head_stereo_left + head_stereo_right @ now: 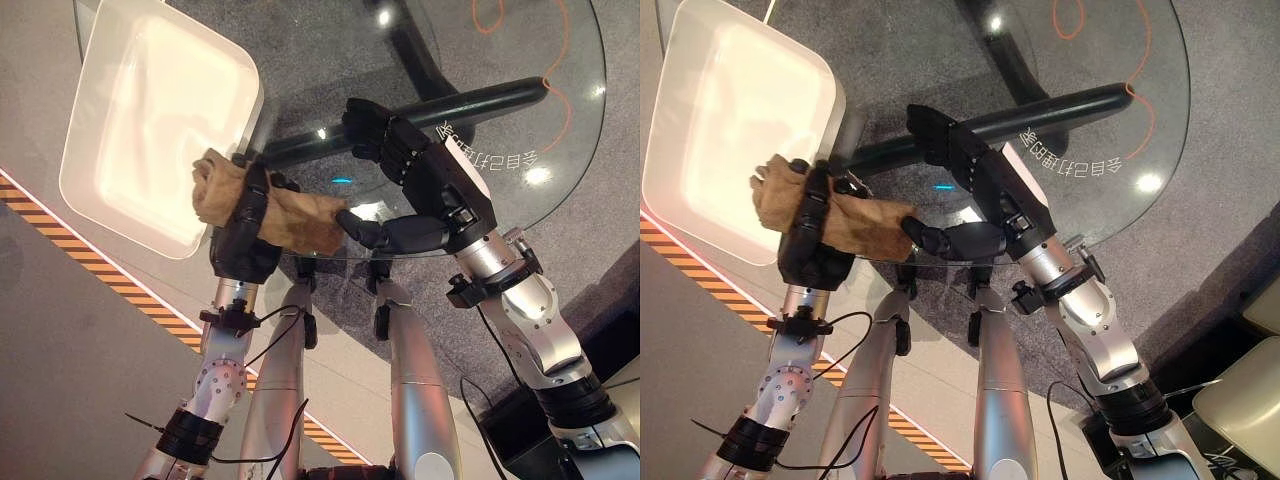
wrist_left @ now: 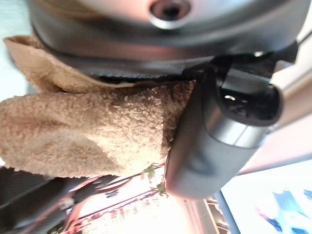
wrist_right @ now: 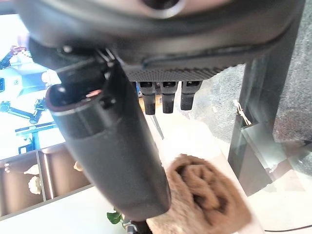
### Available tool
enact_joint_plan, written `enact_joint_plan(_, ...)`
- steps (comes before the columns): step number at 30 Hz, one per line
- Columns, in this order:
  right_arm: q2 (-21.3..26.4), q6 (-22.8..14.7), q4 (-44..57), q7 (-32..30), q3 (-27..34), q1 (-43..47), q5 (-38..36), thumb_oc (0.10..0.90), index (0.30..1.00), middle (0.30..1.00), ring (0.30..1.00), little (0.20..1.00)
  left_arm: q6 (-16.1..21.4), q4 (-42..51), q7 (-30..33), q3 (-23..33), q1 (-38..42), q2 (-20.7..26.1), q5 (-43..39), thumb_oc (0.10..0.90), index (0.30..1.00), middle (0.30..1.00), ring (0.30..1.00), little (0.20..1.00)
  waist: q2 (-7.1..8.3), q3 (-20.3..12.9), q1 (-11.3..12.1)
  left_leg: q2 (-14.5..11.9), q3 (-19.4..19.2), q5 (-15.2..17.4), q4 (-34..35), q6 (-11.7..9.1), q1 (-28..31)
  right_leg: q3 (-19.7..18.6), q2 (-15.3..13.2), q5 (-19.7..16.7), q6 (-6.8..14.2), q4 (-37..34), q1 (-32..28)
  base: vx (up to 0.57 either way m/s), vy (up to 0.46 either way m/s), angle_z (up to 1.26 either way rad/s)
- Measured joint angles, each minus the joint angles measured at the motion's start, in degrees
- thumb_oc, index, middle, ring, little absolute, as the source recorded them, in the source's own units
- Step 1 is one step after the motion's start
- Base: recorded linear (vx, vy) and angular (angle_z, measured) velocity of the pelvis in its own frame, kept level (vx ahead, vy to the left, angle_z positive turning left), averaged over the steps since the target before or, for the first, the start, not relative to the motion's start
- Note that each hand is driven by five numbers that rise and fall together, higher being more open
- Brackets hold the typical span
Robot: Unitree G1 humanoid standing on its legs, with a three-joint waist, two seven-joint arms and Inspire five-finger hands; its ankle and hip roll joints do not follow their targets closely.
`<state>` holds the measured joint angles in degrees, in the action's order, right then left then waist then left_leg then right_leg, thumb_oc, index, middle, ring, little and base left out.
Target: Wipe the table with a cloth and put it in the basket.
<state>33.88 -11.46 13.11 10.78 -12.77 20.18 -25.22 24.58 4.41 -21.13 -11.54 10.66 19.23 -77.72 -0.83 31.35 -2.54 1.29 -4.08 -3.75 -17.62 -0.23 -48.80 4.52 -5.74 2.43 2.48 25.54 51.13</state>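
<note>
Brown terry cloth (image 1: 290, 215) is bunched in my left robot hand (image 1: 245, 235), whose fingers are curled over it; one end sticks out toward the white basket (image 1: 110, 200) and the other trails toward the right robot hand (image 1: 400, 190). I read this as a wrap grip chosen to keep the fabric from slipping during transfer (the left wrist view shows the pile pressed against the thumb).

The cloth is held up above the near edge of the round glass tabletop (image 1: 560, 120), just beside the basket's near corner. Part of it appears to overlap the basket rim, though I cannot confirm contact.

The right robot hand rests over the glass with its fingers loosely extended and holding nothing. Its thumb reaches toward the trailing end of the cloth, close to it or touching. I judge this posture to be a steadying or hand-off position.

The basket is a shallow white tray at the left side of the tabletop, with nothing inside it. Its open face is turned toward the cloth, which suits a short drop.

Status, as I judge it: the placing step is in hand. The next move calls for carrying the left robot hand over the basket interior before loosening the fingers. Risk: the trailing end may catch on the rim and drag the cloth back out.
</note>
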Motion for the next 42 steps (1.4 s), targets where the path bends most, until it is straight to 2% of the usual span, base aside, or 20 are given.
enact_joint_plan(2,0.0,2.0,0.0,0.1,0.0,-0.6,0.0,0.800,0.900,0.900,0.900,0.900,3.1,0.1,3.1,3.2,0.1,1.1,2.8,0.100,0.300,0.300,0.300,0.200,-0.01,0.0,0.2,0.0,-0.1,0.0,-0.1,0.0,0.5,-0.2,0.0,0.0,0.0,0.3,-0.3,0.00,0.017,-0.02)
enact_joint_plan(7,-2.1,7.5,-0.1,1.8,-0.2,-3.0,-0.2,0.800,0.900,0.900,0.900,0.900,8.5,0.2,16.2,9.2,0.0,2.0,10.3,0.100,0.300,0.300,0.300,0.200,-0.07,0.0,1.1,0.0,0.0,-0.1,0.2,-0.1,1.9,-0.2,0.0,0.0,0.0,0.3,-1.5,-0.01,0.047,0.00)
enact_joint_plan(14,-2.8,14.1,-1.6,5.3,-3.2,-2.7,-0.1,0.800,0.900,0.900,0.900,0.900,9.1,0.1,28.8,10.4,0.0,2.0,23.9,0.100,0.300,0.300,0.300,0.200,-0.11,0.0,3.0,0.2,0.0,-0.1,0.3,-0.1,1.9,-0.2,-0.3,0.0,0.0,0.4,-1.5,0.00,0.064,0.01)
enact_joint_plan(16,-2.8,15.5,-3.3,6.0,-4.8,-1.6,-0.1,0.800,0.900,0.900,0.900,0.900,9.1,-0.5,35.9,10.4,0.6,2.8,32.6,0.100,0.300,0.300,0.300,0.200,-0.13,0.0,3.0,0.3,0.0,-0.1,0.3,-0.1,1.9,-0.3,-0.4,0.1,0.0,0.6,-1.4,0.01,0.120,0.00)
enact_joint_plan(20,-1.8,18.7,-7.4,7.1,-7.4,1.2,-0.1,0.800,0.900,0.900,0.900,0.900,7.7,-5.6,48.0,10.5,4.3,8.2,47.2,0.100,0.300,0.300,0.300,0.200,-0.20,0.0,3.1,0.3,-0.4,-0.1,0.2,-0.1,1.8,-0.6,-0.4,0.1,-0.1,1.1,-0.9,0.01,0.133,-0.02)
enact_joint_plan(25,2.3,22.9,-10.0,9.5,-10.7,5.2,-0.4,0.800,0.900,0.900,0.900,0.900,0.3,-17.4,58.3,9.9,12.0,14.9,61.1,0.100,0.300,0.300,0.300,0.200,-0.49,-0.1,2.7,0.2,-1.0,-0.2,0.3,-0.3,1.5,-1.3,-0.3,0.1,-0.2,1.4,-0.1,0.01,0.126,-0.04)
enact_joint_plan(30,7.1,27.0,-11.1,12.0,-15.2,8.3,-2.1,0.800,0.900,0.900,0.900,0.900,-6.9,-28.7,63.3,5.1,20.1,18.2,67.3,0.100,0.300,0.300,0.300,0.200,-0.53,-0.1,2.1,0.0,-1.7,-0.3,0.3,-0.4,-0.2,-1.9,-0.1,0.0,-0.2,1.6,1.9,0.02,0.113,-0.05)
enact_joint_plan(37,9.1,29.1,-18.3,13.3,-19.0,13.6,-5.0,0.800,0.900,0.900,0.900,0.900,-15.3,-39.8,66.9,-4.9,33.0,20.7,73.3,0.100,0.300,0.300,0.300,0.200,-0.50,-0.1,0.5,0.0,-1.7,-0.3,-0.4,-0.4,-2.9,-1.8,-0.1,0.0,-0.1,1.6,4.3,0.01,0.084,0.00)
enact_joint_plan(42,9.1,29.8,-19.2,13.3,-19.7,16.4,-6.8,0.800,0.900,0.900,0.900,0.900,-20.9,-42.0,66.9,-6.6,38.5,21.8,74.4,0.100,0.300,0.300,0.300,0.200,-0.47,-0.1,-1.1,0.0,-1.7,-0.3,-0.7,-0.4,-4.8,-2.0,0.0,-0.2,-0.1,1.9,6.2,0.01,0.067,-0.02)
